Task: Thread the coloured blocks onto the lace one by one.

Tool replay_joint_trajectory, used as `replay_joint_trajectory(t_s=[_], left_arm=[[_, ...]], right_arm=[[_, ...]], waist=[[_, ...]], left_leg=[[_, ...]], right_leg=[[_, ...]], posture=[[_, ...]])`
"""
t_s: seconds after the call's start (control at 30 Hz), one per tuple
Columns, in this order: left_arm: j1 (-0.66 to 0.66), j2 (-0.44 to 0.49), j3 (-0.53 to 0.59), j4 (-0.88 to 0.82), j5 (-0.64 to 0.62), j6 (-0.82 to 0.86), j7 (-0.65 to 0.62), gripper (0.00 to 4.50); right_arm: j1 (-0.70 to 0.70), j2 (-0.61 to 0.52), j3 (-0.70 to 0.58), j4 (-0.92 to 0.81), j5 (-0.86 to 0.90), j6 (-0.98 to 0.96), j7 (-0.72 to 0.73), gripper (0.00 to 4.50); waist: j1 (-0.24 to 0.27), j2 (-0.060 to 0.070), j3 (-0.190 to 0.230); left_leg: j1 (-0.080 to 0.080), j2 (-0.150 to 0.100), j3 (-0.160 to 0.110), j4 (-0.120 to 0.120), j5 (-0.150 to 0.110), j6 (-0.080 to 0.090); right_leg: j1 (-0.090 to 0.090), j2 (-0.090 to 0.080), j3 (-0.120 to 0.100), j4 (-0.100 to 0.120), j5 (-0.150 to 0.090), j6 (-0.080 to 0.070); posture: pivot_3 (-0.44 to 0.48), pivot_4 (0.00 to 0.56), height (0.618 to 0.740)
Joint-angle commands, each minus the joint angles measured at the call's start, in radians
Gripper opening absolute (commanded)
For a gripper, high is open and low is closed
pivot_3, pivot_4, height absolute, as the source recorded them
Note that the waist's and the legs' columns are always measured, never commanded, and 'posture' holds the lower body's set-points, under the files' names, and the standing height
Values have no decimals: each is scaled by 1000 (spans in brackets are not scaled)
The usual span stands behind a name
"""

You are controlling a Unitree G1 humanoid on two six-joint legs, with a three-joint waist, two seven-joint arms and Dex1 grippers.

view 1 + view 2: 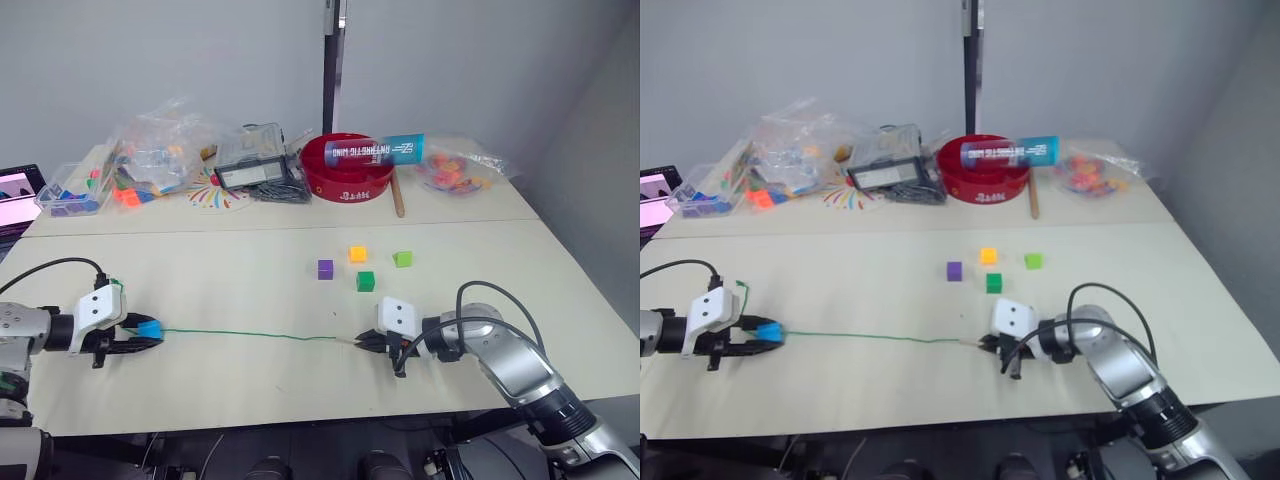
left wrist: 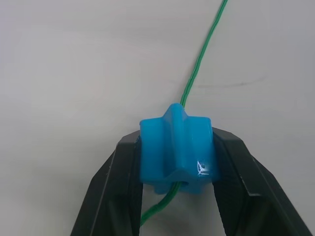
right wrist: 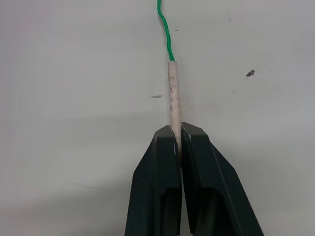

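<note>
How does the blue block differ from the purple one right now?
The blue block is clamped between the left gripper fingers; the purple block lies free on the table, touching nothing. The lace runs through the blue block's hole; the purple block has no lace in it. The blue block sits at the robot's left, the purple one mid-table beside three other loose blocks. The blue block is notched like a star, the purple one a plain small cube of similar size.

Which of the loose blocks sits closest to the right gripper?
The dark green block. It lies just beyond the right gripper, nearest the robot of the four loose ones; the purple block, orange-yellow block and light green block sit farther back.
</note>
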Motion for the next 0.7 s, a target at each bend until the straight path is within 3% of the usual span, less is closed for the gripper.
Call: replay_joint_trajectory(t_s=[0.03,0.23,0.3,0.5,0.53,0.7], left_arm=[[-10,8,1,58,47,-9,34,1388],[-7,-21,10,57,42,-3,11,1388],[-5,-27,19,53,32,17,-6,2404],[-18,-21,55,24,12,40,-14,4278],[-37,-3,54,-2,7,77,-45,4483],[-58,51,41,-164,-45,258,-129,4483]], right_arm=[[-8,2,3,4,-12,-3,6,0],[-16,11,5,14,-17,-5,11,0],[-19,12,6,16,-17,-6,13,0],[-17,13,3,18,-20,-10,18,0],[-17,15,4,18,-20,-11,19,0],[-20,26,6,25,-21,-13,18,0]], waist=[[0,0,0],[0,0,0],[0,0,0],[0,0,0],[0,0,0],[-3,-2,0]], left_leg=[[0,0,0,0,0,0],[1,0,0,0,0,0],[1,0,0,0,0,0],[0,0,1,1,-1,1],[0,0,1,1,-1,1],[-2,1,0,1,-1,1]], right_leg=[[0,0,0,0,0,0],[0,0,0,1,0,0],[0,0,0,1,0,0],[0,-1,0,1,0,0],[0,0,0,1,0,0],[-1,0,-2,1,0,0]], posture=[[0,150,740],[0,150,740],[0,150,740],[0,150,740],[0,150,740],[0,150,740]])
